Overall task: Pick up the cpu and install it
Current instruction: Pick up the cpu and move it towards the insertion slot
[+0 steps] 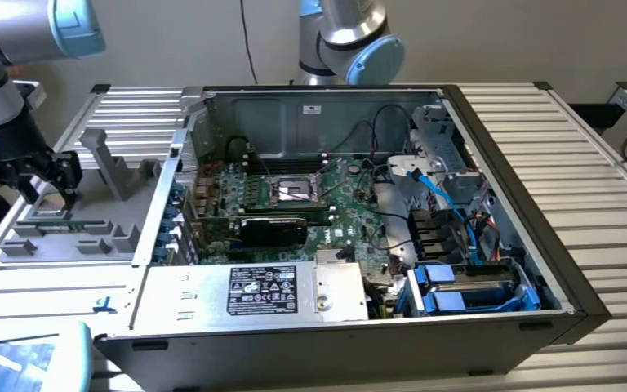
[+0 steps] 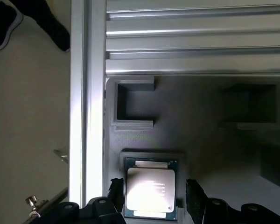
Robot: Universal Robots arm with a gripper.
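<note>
The pick-up step is judged to be in hand, with nothing installed yet. The open computer case [image 1: 281,122] is taken as the reference: outside it, beside its side wall on the exterior view's left, a grey moulded holder [image 1: 63,237] is laid on the slatted table [image 1: 575,131], and the gripper [image 1: 52,184] is held low over that holder. In the wrist view the cpu [image 2: 150,189] is seen lying flat, metal top up, in a shallow square recess of the holder [image 2: 200,130], well away from the case. The gripper [image 2: 154,198] is released, with its dark fingers [image 2: 116,196] set on either side of the chip; a gap is seen on at least one side, so nothing is gripped. Inside the case, near the middle of the board, the silver-framed socket [image 1: 295,192] is seen unfilled. A sound grasp would call for the pads to be brought squarely against the chip's two opposite edges, without tilting it in its recess.
</note>
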